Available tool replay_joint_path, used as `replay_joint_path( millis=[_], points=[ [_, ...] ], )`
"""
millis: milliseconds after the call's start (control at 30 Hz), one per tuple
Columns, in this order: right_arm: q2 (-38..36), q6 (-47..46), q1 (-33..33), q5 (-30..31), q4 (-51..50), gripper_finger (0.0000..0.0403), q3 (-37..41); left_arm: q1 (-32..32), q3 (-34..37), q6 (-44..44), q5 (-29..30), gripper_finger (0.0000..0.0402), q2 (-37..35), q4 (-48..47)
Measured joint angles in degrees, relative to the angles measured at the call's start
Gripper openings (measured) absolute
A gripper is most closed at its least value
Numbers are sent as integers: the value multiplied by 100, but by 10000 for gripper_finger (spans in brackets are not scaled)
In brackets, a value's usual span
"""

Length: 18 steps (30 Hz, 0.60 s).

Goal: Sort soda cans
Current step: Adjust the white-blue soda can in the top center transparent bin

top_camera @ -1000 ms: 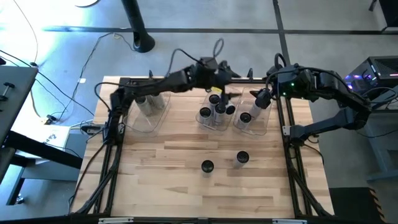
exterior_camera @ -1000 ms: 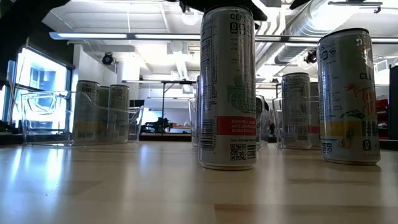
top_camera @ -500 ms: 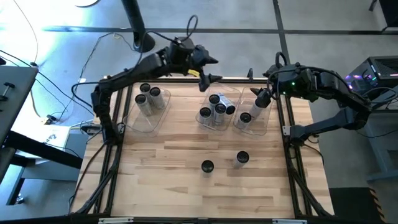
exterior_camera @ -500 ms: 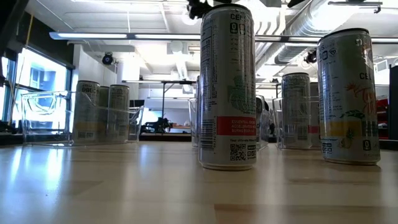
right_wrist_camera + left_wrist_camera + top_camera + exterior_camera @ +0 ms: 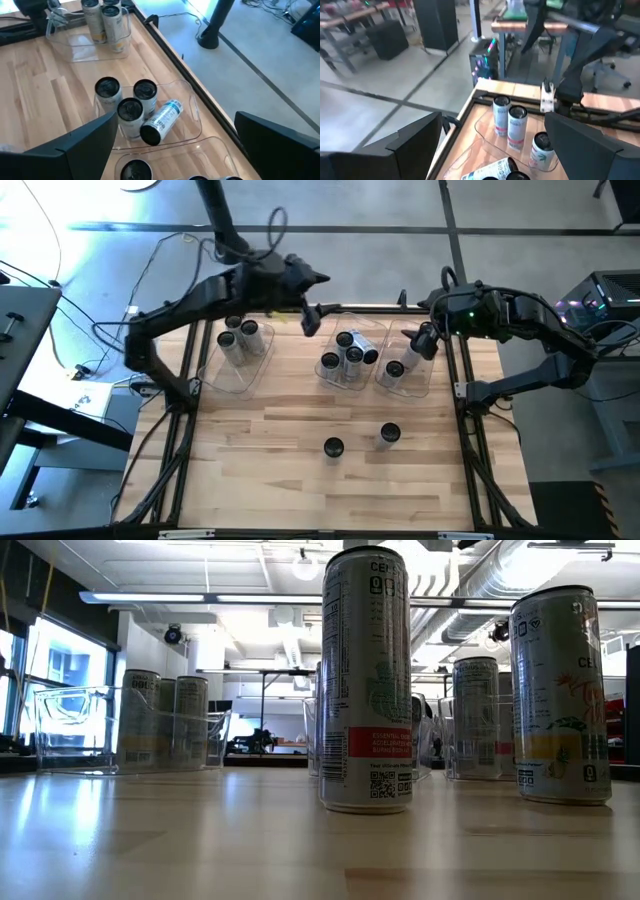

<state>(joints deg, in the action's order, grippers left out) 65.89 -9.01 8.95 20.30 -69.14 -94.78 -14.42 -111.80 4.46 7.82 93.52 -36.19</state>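
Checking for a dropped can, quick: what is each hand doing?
Left hand: open, holding nothing.
Right hand: open, holding nothing.

You're in a lab-like workshop: exposed ducts (image 5: 520,580) and strip lights (image 5: 200,597) overhead, concrete floor (image 5: 400,205), cables (image 5: 40,230), desks (image 5: 355,20) around.

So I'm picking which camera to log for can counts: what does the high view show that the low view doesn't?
Only the high view shows both arms, the open left gripper and the open right gripper at the table's far edge, and a tipped can in the middle bin. Only the low view shows can labels and the room behind. Both show the two loose cans, both upright on the table, and the three bins.
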Motion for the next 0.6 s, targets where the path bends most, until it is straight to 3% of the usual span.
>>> replay_joint_path(
  millis=[100, 367, 600],
  points=[
    [2, 1, 0, -160, -2, 397, 0, 27, 703, -202, 178, 346, -563, 450],
    [43, -123, 2, -152, -4, 397, 0, -137, 3421, -1072, 647, 346, -2246, 2313],
    [566, -272, 194, -500, -183, 397, -2, -195, 4254, -941, 662, 346, -2801, 2582]
  ],
)
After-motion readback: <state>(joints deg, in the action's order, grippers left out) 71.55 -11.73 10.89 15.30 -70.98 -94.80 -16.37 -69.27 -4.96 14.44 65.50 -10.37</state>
